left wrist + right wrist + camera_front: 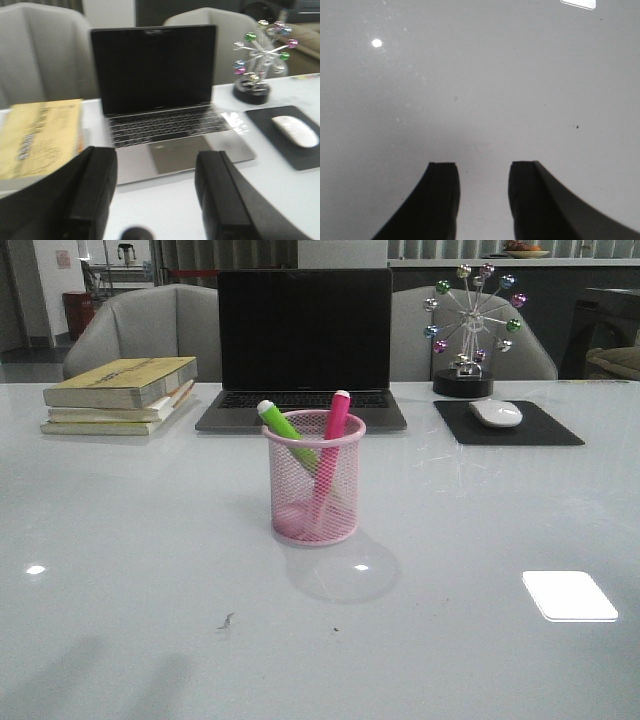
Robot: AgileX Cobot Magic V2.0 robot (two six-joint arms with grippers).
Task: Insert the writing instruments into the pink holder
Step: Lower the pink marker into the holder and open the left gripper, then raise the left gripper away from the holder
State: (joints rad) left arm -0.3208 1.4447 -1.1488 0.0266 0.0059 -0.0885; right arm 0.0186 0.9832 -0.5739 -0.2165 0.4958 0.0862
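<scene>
The surface (pixel 120 570) is stretching pale and glossy across the front view, carrying everything. At its far edge a laptop (pixel 303 345) is sitting open with a dark screen; a stack of books (pixel 120 395) is lying to its left and a black mouse pad (pixel 507 423) with a white mouse (pixel 496 413) to its right, a ball ornament (pixel 473 325) standing behind the pad.

The pink holder (pixel 314 480) is standing upright mid-surface, in front of the laptop. Both markers are already sitting inside it: the green highlighter (pixel 287 428) is leaning left, pale cap poking over the rim, and the pink highlighter (pixel 333 435) is leaning right, cap also above the rim. Nothing loose is lying on the surface nearby.

Neither arm is showing in the front view. In the left wrist view the left gripper (pixel 156 200) is facing the laptop and books, jaws spread, nothing between them. In the right wrist view the right gripper (pixel 484 197) is pointing down at bare surface, jaws spread and empty too.

Judging the step: insertion is looking finished, both instruments in the cup, arms clear of it. The next move is probably calling for nothing more than keeping both arms away from the holder so it is not getting knocked; the tall leaning markers could tip a light mesh cup.
</scene>
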